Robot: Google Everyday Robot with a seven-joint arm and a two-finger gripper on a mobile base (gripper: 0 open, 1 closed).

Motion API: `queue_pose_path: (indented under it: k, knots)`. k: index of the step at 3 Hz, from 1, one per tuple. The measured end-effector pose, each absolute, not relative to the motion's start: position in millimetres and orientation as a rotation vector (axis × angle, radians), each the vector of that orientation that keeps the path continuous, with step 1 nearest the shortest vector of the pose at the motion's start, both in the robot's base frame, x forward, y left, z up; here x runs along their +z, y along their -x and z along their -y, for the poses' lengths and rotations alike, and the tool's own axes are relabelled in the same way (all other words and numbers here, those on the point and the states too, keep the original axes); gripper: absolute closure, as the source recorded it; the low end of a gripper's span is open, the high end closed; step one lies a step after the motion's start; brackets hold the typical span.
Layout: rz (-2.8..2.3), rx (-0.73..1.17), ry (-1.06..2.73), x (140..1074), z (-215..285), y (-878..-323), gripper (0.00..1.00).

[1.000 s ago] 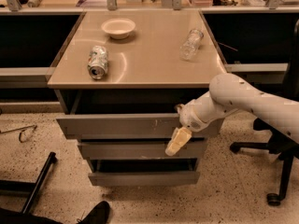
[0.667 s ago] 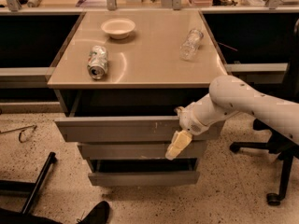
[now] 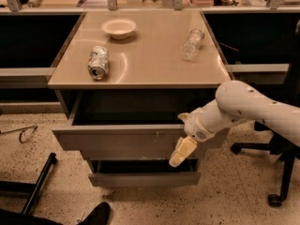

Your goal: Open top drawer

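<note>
The top drawer (image 3: 122,145) is the wide grey handleless front under the tabletop, with small white scuffs right of centre. It stands pulled out toward me, and a dark opening shows behind its front. My gripper (image 3: 183,136) is at the right end of the drawer front, on its top edge. One cream finger (image 3: 182,152) hangs down over the outside of the front, and the other reaches behind the edge. The white arm (image 3: 248,108) comes in from the right. The inside of the drawer is in shadow.
A slimmer grey drawer front (image 3: 143,178) sits below. On the tabletop (image 3: 150,64) lie a crushed can (image 3: 98,62), a white bowl (image 3: 119,28) and a clear plastic bottle (image 3: 192,43). A chair base (image 3: 276,172) stands at the right. A black chair leg (image 3: 37,184) and a shoe (image 3: 93,214) are at the lower left.
The top drawer has slid further out toward me, and the opening behind its front is wider. My gripper has moved out with it.
</note>
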State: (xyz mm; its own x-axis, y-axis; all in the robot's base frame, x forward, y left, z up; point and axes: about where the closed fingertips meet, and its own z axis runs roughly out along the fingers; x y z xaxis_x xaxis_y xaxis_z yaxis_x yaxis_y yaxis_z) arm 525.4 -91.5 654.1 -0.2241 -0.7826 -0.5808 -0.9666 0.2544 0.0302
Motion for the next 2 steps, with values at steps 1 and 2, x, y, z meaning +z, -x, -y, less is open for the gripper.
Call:
queue_pose_path:
  k: [1,2]
  knots:
    - [-2.082,0.535,1.591,654.3,95.6,-508.1,0.0]
    - [-2.103,0.514,1.59,658.1,101.4,-472.3,0.0]
